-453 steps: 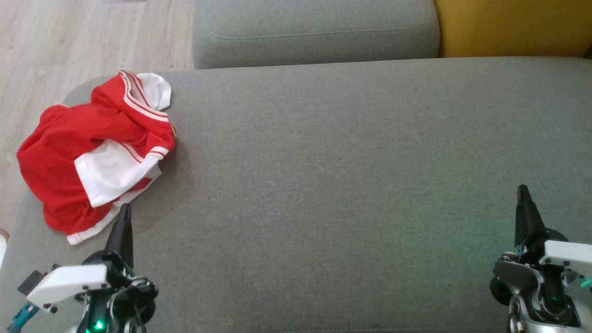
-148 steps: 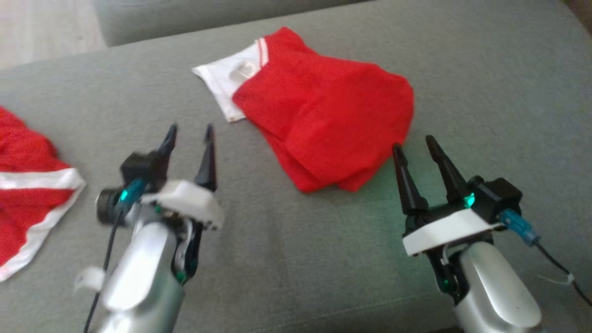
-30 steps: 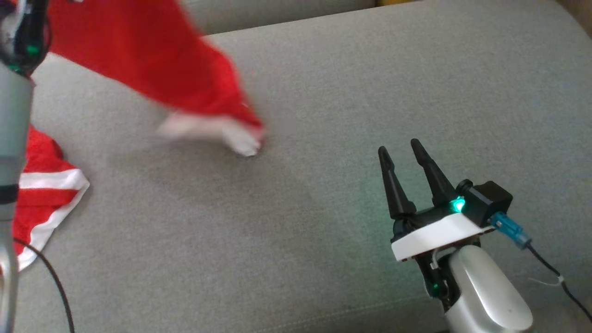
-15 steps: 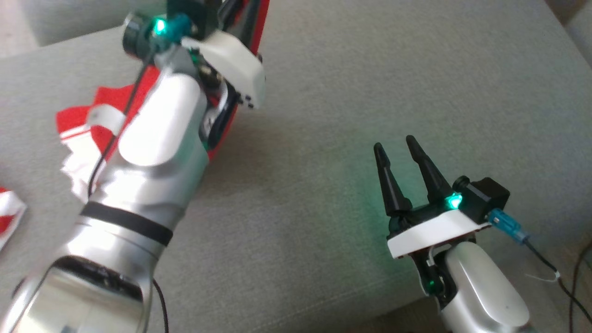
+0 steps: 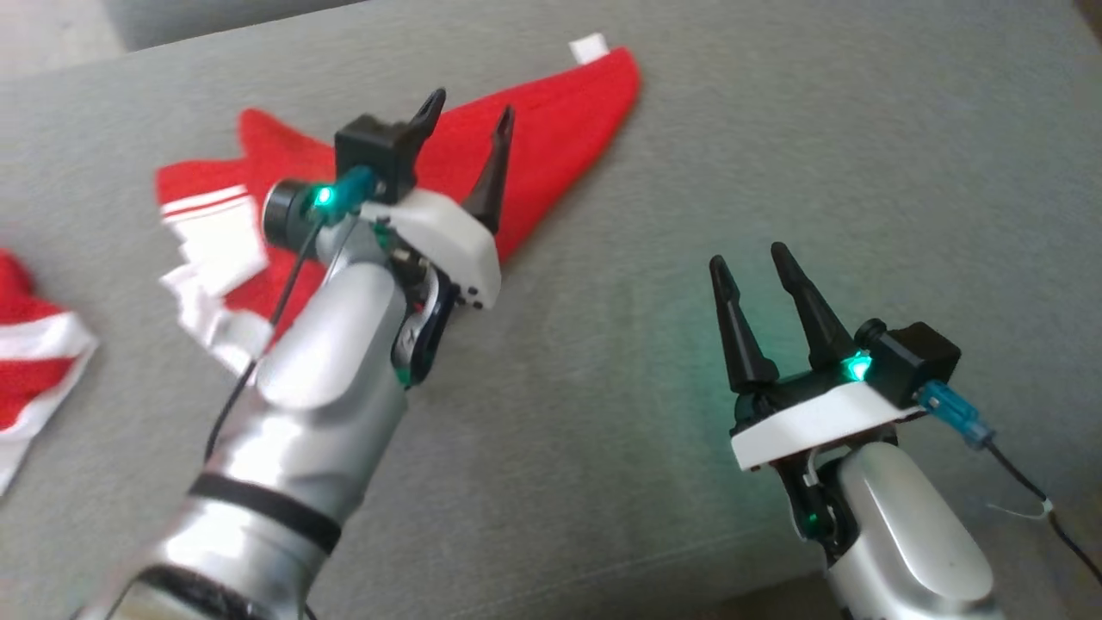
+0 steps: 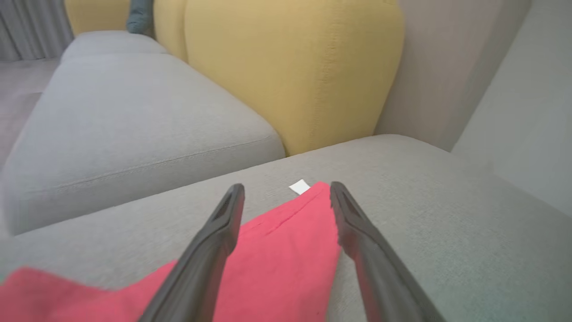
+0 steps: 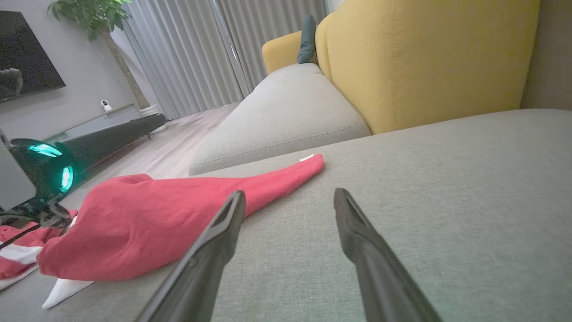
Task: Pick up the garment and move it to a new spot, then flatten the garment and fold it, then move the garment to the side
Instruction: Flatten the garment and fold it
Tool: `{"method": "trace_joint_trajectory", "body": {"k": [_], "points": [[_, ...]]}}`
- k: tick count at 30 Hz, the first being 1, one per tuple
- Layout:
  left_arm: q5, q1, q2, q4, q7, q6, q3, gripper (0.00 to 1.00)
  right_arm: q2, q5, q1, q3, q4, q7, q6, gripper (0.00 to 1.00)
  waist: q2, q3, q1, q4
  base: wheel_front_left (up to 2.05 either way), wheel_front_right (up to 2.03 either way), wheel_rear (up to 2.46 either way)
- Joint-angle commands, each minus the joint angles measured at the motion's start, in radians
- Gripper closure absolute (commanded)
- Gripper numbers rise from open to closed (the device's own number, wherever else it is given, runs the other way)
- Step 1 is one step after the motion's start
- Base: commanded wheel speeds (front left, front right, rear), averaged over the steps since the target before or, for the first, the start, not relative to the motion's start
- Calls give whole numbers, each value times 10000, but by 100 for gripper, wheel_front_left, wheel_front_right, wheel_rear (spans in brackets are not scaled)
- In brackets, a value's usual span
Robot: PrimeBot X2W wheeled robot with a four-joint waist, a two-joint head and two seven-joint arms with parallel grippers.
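Half a second ago the left gripper (image 5: 472,103) was raised with the red cloth bunched against its fingers. Now the garment (image 5: 560,112) lies dropped on the grey seat cushion (image 5: 775,129), and the left fingers stand well apart with nothing between them.

The garment is on the cushion's far left part, drawn out into a long red point that aims at the cushion's far edge. A small white tag (image 5: 588,47) sits at the tip. Its white, striped end is crumpled toward the cushion's left side.

In the left wrist view the left gripper (image 6: 286,187) frames that red point (image 6: 286,250). It seems to hang just above the cloth rather than touch it, though the angle leaves this unsure.

The right gripper (image 5: 747,255) is over the cushion's bare near right part, jaws spread and empty, well apart from the garment. In the right wrist view its fingers (image 7: 289,193) point across the cushion, with the garment (image 7: 156,223) to their left.

A second red-and-white cloth (image 5: 34,344) lies at the cushion's left edge.
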Motion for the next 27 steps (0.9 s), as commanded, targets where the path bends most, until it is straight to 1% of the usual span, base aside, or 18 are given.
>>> {"method": "trace_joint_trajectory", "body": {"k": [1,5,6,8,15,20,24,27], "points": [[174,40,189,-555,-121,142,510,0,51,-129,-226,178,-239,-109,75,0,0,-162,0,500,0,0,0],[517,1181,247,-1418,-122,429,1220,0,51,-250,-277,247,-94,-109,75,0,0,-355,0,1177,0,0,0],[627,1814,241,-1986,-122,512,1667,0,51,-281,-346,247,-15,-109,75,0,0,-433,0,1540,0,0,0],[891,2493,249,-2651,-122,588,2090,0,51,-297,-445,318,50,-109,75,0,0,-499,0,1866,0,0,0],[1681,4588,213,-4372,-123,530,3191,0,51,-316,-1041,536,761,-109,75,0,0,-638,0,2851,0,0,0],[1900,5558,189,-5001,-123,446,3603,0,51,-318,-1719,870,1441,-109,75,0,0,-615,0,3394,0,0,0],[1646,6005,185,-5349,-123,474,3484,0,49,-104,-2596,1266,2291,-14,75,0,0,-521,0,3950,0,0,0],[1523,6089,184,-5428,-123,507,3336,0,48,86,-3182,1330,2792,213,75,0,0,-444,0,4286,0,0,0]]}}
